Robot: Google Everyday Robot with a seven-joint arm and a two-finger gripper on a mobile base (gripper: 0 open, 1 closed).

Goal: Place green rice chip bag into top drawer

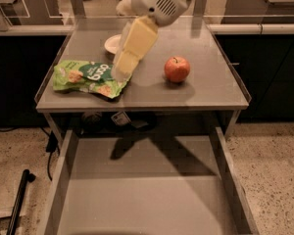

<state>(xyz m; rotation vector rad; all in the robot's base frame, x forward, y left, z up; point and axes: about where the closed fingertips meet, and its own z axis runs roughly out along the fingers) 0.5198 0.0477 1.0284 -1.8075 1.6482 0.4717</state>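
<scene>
The gripper (121, 72) hangs at the green rice chip bag (85, 76), right edge; whether it is open I cannot tell; the top drawer (137, 199) is open

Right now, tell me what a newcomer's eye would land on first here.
The big cream arm slants down from the top, its pincer at the right end of the green rice chip bag on the table's front left. A red apple sits alone to the right, and the top drawer stands pulled open below the table.
</scene>
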